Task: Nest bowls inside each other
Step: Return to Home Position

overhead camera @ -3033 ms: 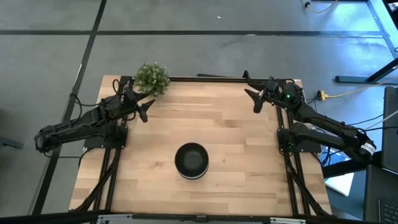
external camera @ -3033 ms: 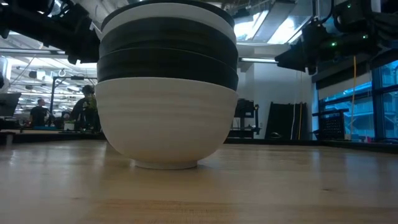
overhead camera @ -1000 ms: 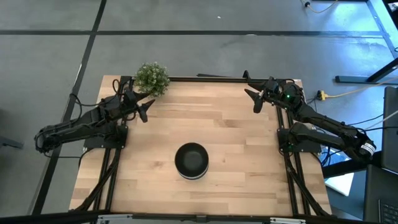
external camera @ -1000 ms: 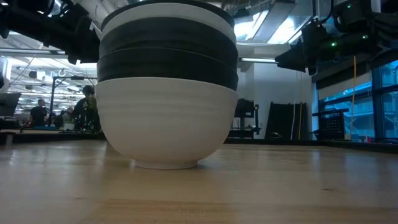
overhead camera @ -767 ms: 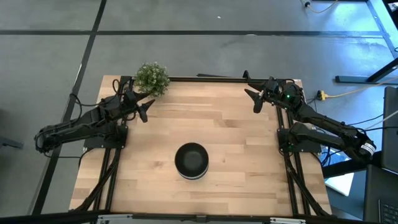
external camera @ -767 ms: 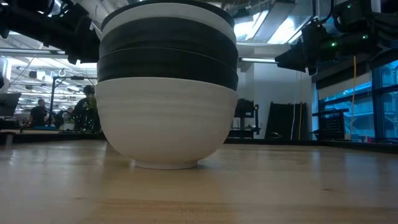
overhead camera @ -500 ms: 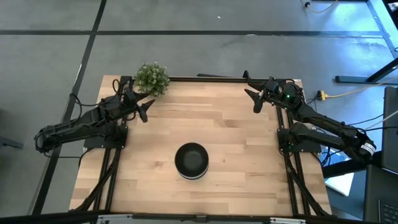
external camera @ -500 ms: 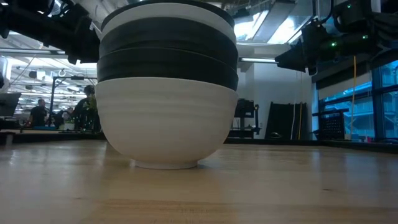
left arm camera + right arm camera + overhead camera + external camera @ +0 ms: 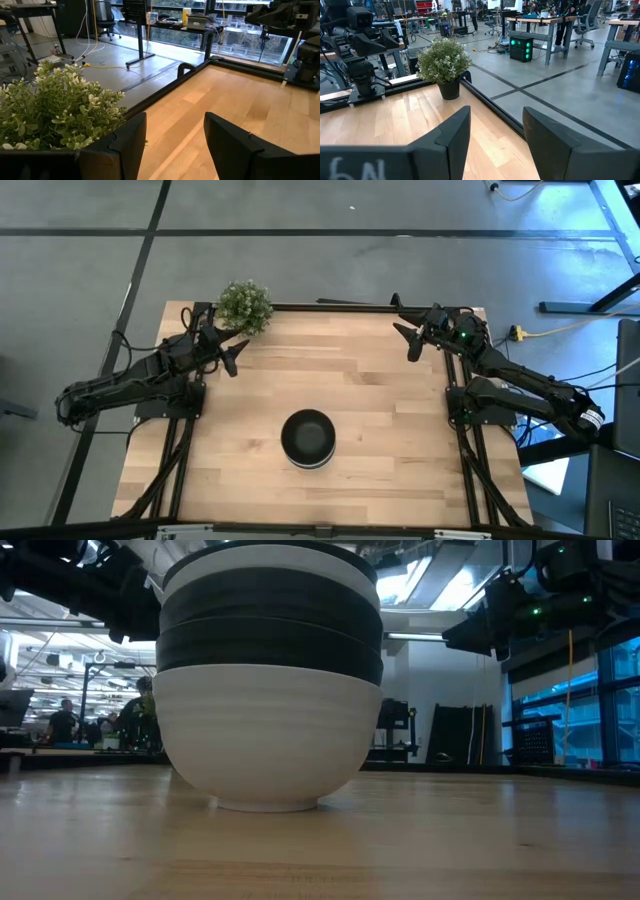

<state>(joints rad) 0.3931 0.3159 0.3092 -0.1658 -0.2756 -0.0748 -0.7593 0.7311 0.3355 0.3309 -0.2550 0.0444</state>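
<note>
1. Nothing has moved across the last few seconds; the stack of bowls sits where it sat, alone on the desk but for the potted plant, and both arms are parked just as before.
2. You can read that as the job finished: no loose bowl shows anywhere around the stack, so I judge all five nested and only the homing step left, itself all but complete.
3. The left pincer hangs well clear of the stack, off toward the far left corner beside the potted plant; the right pincer hangs equally clear, off toward the far right corner.
4. From above you see only a black bowl's hollow with a sliver of white at the stack's edge; the low view shows the stack in layers: white at the base, black bands over it, a white rim, then a thin dark lip.
5. Only the wrist views settle the jaws; the left pincer and the right pincer each stand spread with nothing between them; neither wrist view shows the stack.
</note>
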